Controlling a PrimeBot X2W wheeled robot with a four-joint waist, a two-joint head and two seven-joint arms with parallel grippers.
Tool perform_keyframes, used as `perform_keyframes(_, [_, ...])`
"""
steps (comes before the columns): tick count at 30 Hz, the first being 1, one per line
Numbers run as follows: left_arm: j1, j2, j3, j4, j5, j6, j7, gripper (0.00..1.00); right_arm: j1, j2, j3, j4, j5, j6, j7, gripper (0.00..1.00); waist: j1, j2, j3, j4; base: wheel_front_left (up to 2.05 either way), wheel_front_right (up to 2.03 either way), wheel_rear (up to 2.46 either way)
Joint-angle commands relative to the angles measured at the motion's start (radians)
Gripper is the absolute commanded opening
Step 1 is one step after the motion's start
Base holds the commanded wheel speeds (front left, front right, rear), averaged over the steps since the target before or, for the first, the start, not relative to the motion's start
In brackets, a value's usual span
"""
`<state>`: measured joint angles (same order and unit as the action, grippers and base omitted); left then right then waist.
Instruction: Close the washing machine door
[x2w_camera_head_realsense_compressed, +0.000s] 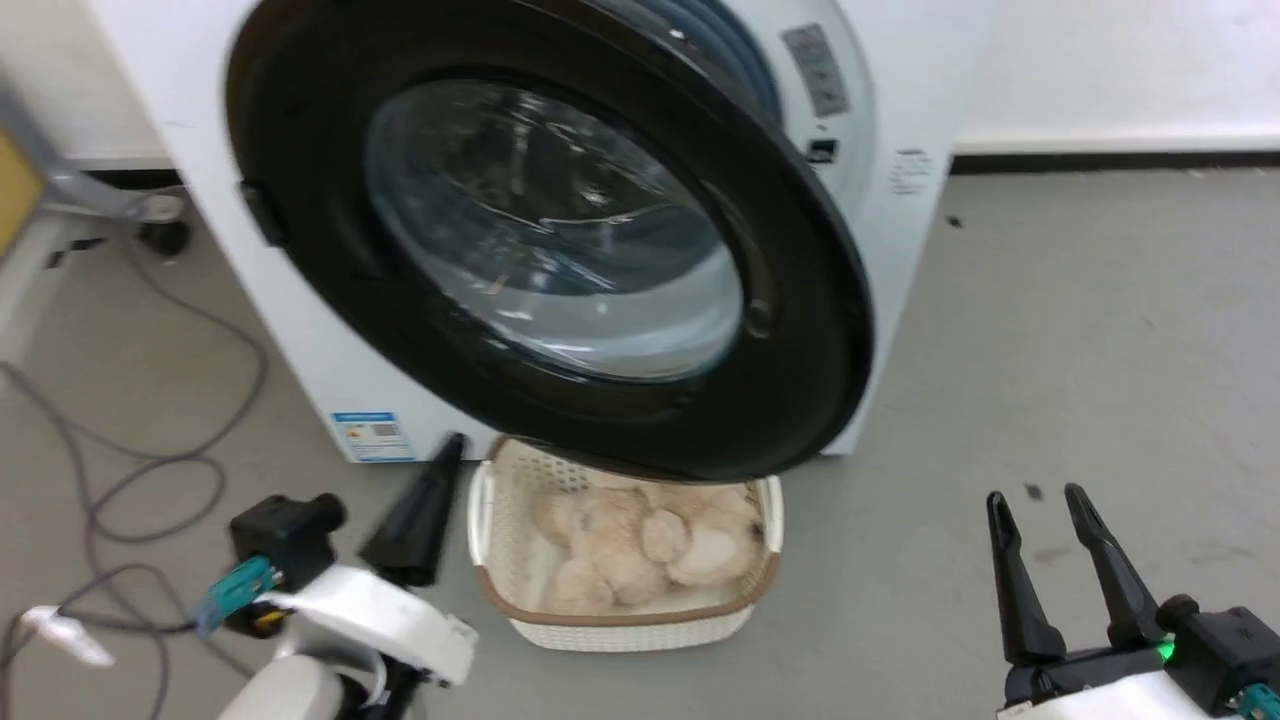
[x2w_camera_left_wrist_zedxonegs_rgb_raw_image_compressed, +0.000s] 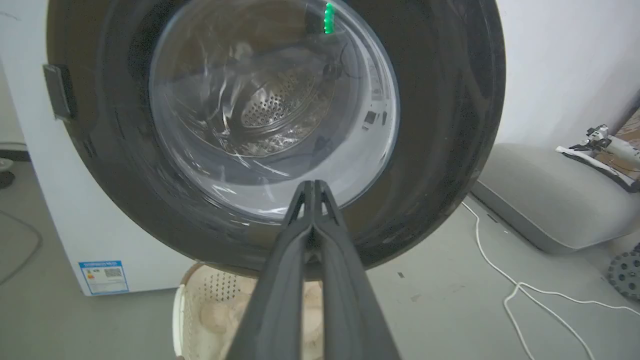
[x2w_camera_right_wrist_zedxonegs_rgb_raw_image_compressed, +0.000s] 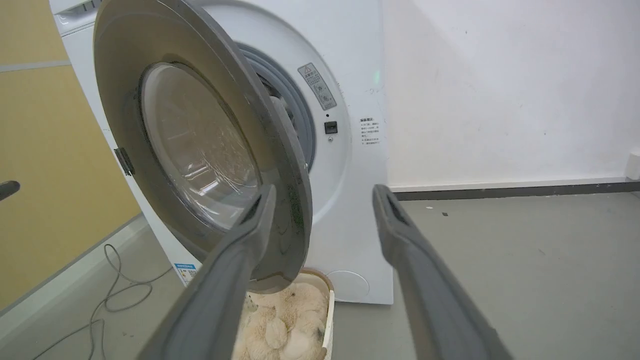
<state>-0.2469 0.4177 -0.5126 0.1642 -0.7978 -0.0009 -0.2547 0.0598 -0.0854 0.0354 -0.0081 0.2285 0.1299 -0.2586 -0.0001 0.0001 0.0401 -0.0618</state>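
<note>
The large round washing machine door with glossy black rim and clear bulging glass (x2w_camera_head_realsense_compressed: 555, 235) is standing partly open. It is hinged on the left side of the big white front-loading washing machine (x2w_camera_head_realsense_compressed: 300, 330), and its free right edge is swung out from the grey rubber gasket (x2w_camera_right_wrist_zedxonegs_rgb_raw_image_compressed: 300, 125). A cream plastic basket (x2w_camera_head_realsense_compressed: 600, 625) of plush toys (x2w_camera_head_realsense_compressed: 640, 540) is sitting on the floor directly below the door's lower edge.

The left end effector (x2w_camera_head_realsense_compressed: 452, 445) is pointing at the lower part of the door with its fingers pressed together and nothing between them. Contact with the door cannot be confirmed. The right end effector (x2w_camera_head_realsense_compressed: 1035, 497) is waiting low on the right with its fingers spread apart, empty and well clear of the door.

Risks noted:
- The narrow closed tip is facing glossy, curved surfaces and may skid off under a push.
- A push landing near the hinge side would give poor leverage.
- A push ending short would leave the latch unengaged at the socket (x2w_camera_head_realsense_compressed: 820, 150).
- The left arm is working just beside the basket and could knock it.
</note>
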Motion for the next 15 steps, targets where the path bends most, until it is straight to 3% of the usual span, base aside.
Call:
perform_keyframes(1, [0.037, 0.001, 0.047, -0.044, 0.089, 0.040, -0.006, 0.00, 0.017, -0.005, -0.008, 0.000, -0.003, 0.001, -0.003, 1.00, 0.0001, -0.0001, -0.020, 0.036, 0.00, 0.00, 0.00])
perform_keyframes(4, [0.117, -0.047, 0.157, -0.132, 0.206, 0.086, -0.007, 0.00, 0.022, -0.003, -0.011, -0.001, -0.004, 0.001, -0.003, 1.00, 0.0001, -0.0001, -0.025, 0.055, 0.00, 0.00, 0.00])
perform_keyframes(8, [0.234, -0.122, 0.252, -0.186, 0.336, 0.110, -0.007, 0.00, 0.027, -0.001, -0.006, 0.002, -0.005, 0.001, -0.003, 1.00, 0.0001, -0.0001, -0.032, 0.067, 0.00, 0.00, 0.00])
perform_keyframes(9, [0.257, -0.138, 0.267, -0.185, 0.362, 0.113, -0.007, 0.42, 0.028, -0.001, -0.005, 0.004, -0.004, 0.001, -0.003, 1.00, 0.0001, -0.0001, -0.033, 0.070, 0.00, 0.00, 0.00])
perform_keyframes(10, [0.276, -0.156, 0.283, -0.182, 0.386, 0.118, -0.007, 1.00, 0.030, -0.002, -0.003, 0.008, -0.002, 0.001, -0.003, 1.00, 0.0001, -0.0001, -0.034, 0.073, 0.00, 0.00, 0.00])
perform_keyframes(15, [0.334, -0.232, 0.329, -0.169, 0.465, 0.082, -0.007, 1.00, 0.036, -0.008, 0.008, 0.028, 0.004, 0.001, -0.003, 1.00, 0.0001, -0.0001, -0.035, 0.086, 0.00, 0.00, 0.00])
